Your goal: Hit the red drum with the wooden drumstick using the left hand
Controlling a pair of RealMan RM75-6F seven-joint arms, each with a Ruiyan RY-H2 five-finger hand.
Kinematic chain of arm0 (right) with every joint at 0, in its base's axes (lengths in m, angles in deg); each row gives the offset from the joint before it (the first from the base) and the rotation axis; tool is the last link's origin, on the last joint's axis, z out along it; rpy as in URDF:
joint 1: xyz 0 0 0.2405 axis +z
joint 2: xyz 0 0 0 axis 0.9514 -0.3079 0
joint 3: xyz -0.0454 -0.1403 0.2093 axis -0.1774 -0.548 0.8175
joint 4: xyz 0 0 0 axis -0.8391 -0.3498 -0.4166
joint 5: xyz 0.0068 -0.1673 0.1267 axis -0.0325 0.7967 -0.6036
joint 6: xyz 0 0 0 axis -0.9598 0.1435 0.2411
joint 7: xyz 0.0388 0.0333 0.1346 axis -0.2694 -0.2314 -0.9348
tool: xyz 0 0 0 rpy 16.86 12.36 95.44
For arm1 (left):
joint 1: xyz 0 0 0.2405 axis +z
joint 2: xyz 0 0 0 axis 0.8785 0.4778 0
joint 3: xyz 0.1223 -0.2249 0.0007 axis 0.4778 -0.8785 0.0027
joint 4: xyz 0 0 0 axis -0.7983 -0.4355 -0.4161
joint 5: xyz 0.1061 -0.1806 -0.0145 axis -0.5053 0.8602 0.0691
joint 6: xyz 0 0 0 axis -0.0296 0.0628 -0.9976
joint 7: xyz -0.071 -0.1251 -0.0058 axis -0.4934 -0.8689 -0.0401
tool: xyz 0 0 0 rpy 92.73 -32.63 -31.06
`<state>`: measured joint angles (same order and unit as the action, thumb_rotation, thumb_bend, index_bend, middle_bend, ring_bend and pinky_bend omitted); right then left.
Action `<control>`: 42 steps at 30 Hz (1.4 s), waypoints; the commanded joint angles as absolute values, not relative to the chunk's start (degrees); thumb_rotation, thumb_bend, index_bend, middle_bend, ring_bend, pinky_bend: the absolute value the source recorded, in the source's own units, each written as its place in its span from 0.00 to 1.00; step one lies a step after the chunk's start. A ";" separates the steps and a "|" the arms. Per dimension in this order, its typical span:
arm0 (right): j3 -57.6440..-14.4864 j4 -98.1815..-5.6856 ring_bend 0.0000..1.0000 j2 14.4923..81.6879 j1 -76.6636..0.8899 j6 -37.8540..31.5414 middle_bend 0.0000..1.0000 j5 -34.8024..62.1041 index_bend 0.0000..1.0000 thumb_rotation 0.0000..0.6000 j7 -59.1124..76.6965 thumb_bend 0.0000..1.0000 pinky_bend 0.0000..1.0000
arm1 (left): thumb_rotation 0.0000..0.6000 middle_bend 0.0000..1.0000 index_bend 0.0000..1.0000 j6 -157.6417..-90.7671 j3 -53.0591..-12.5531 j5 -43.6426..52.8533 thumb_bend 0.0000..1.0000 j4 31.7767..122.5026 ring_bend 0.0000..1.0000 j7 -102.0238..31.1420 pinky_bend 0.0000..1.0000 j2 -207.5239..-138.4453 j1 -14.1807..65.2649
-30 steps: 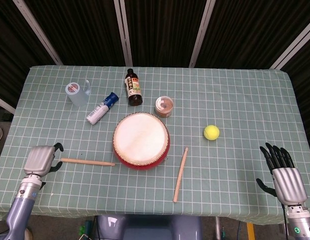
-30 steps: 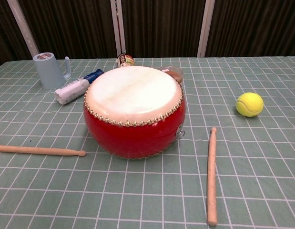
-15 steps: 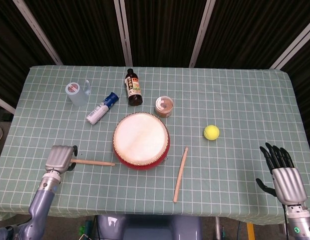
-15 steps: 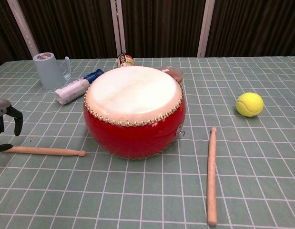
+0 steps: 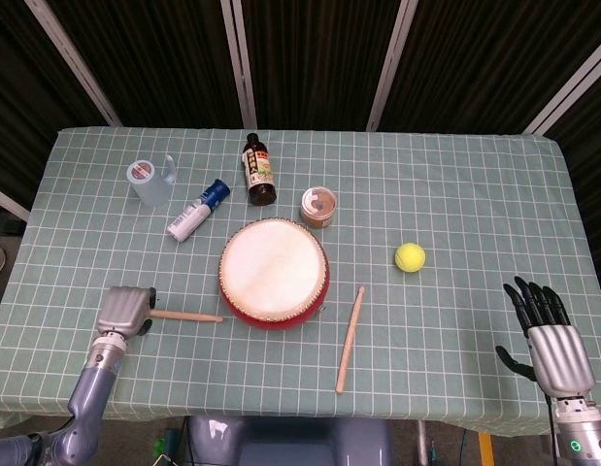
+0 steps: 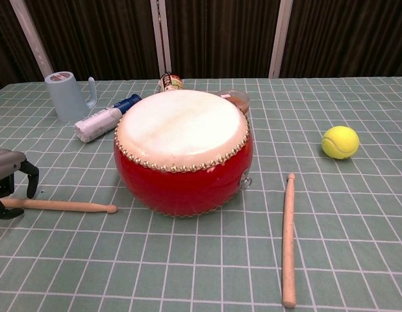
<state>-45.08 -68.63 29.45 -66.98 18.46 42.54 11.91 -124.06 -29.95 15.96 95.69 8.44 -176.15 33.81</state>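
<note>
The red drum (image 5: pixel 274 272) with its pale skin stands at the table's middle, large in the chest view (image 6: pixel 182 149). A wooden drumstick (image 5: pixel 186 316) lies left of it, tip toward the drum (image 6: pixel 64 206). My left hand (image 5: pixel 125 311) is down at the stick's butt end; in the chest view (image 6: pixel 9 181) its fingers (image 6: pixel 32 183) hang down on either side of the stick, still apart. A second drumstick (image 5: pixel 350 338) lies right of the drum (image 6: pixel 289 237). My right hand (image 5: pixel 550 340) hovers over the table's front right corner, fingers spread and holding nothing.
Behind the drum stand a pale blue mug (image 5: pixel 150 181), a lying white tube with a blue cap (image 5: pixel 197 210), a dark bottle (image 5: pixel 259 171) and a small jar (image 5: pixel 318 206). A yellow tennis ball (image 5: pixel 410 256) sits to the right.
My left hand has moved right along the table and now sits over the left drumstick's butt end, fingers lowered around it. The right hand and all objects stayed still.
</note>
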 commanded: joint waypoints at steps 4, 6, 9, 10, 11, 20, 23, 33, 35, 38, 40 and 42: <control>-45.07 -68.70 0.00 29.48 -66.95 18.35 0.00 42.44 0.00 1.00 12.05 0.26 0.07 | 1.00 1.00 0.47 -123.49 -29.80 17.68 0.28 94.43 1.00 8.52 0.95 -177.51 32.80; -45.14 -68.76 0.00 29.46 -67.04 18.43 0.00 42.47 0.00 1.00 12.13 0.26 0.07 | 1.00 1.00 0.48 -123.49 -29.36 17.75 0.29 94.17 1.00 8.71 0.95 -177.77 32.58; -45.09 -68.73 0.00 29.51 -67.01 18.42 0.00 42.43 0.00 1.00 12.12 0.26 0.07 | 1.00 1.00 0.50 -123.72 -28.63 17.76 0.33 94.00 1.00 8.77 0.95 -178.00 32.56; -45.08 -68.72 0.00 29.51 -67.01 18.41 0.00 42.42 0.00 1.00 12.09 0.26 0.07 | 1.00 1.00 0.52 -123.79 -28.53 17.73 0.36 93.99 1.00 8.75 0.95 -178.00 32.56; -45.08 -68.71 0.00 29.51 -67.02 18.44 0.00 42.43 0.00 1.00 12.02 0.26 0.07 | 1.00 1.00 0.54 -123.94 -28.35 17.65 0.39 94.04 1.00 8.66 0.95 -177.95 32.57; -45.07 -68.74 0.00 29.41 -67.07 18.54 0.00 42.42 0.00 1.00 11.85 0.26 0.07 | 1.00 1.00 0.68 -125.87 -28.29 15.37 0.49 98.04 1.00 5.99 0.95 -174.78 33.14; -45.08 -68.79 0.00 29.41 -67.08 18.57 0.00 42.45 0.00 1.00 11.91 0.26 0.07 | 1.00 1.00 0.68 -127.14 -28.80 13.72 0.50 101.29 1.00 4.38 0.95 -172.53 33.49; -45.13 -69.01 0.00 29.36 -67.20 18.66 0.00 42.42 0.00 1.00 12.16 0.26 0.07 | 1.00 1.00 0.70 -133.76 -30.92 2.27 0.51 117.30 1.00 -3.47 0.95 -161.73 35.79; -45.10 -69.05 0.00 29.35 -67.22 18.62 0.00 42.29 0.00 1.00 12.16 0.26 0.07 | 1.00 1.00 0.71 -135.53 -31.41 -1.07 0.51 120.44 1.00 -5.01 0.95 -160.18 36.30; -45.07 -69.07 0.00 29.33 -67.25 18.69 0.00 42.29 0.00 1.00 12.16 0.26 0.07 | 1.00 1.00 0.71 -136.89 -32.05 -3.46 0.51 123.15 1.00 -6.20 0.95 -158.97 36.61; -45.07 -69.04 0.00 29.37 -67.25 18.71 0.00 42.33 0.00 1.00 12.20 0.26 0.07 | 1.00 1.00 0.72 -138.28 -33.25 -5.00 0.51 124.79 1.00 -7.51 0.95 -158.93 36.67; -45.09 -69.04 0.00 29.38 -67.22 18.63 0.00 42.34 0.00 1.00 12.29 0.26 0.07 | 1.00 1.00 0.72 -139.30 -34.51 -5.53 0.51 125.27 1.00 -8.50 0.95 -159.70 36.49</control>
<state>-45.09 -69.04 29.37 -67.21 18.64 42.34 12.29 -138.42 -33.42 -4.86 124.56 -7.49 -159.37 36.43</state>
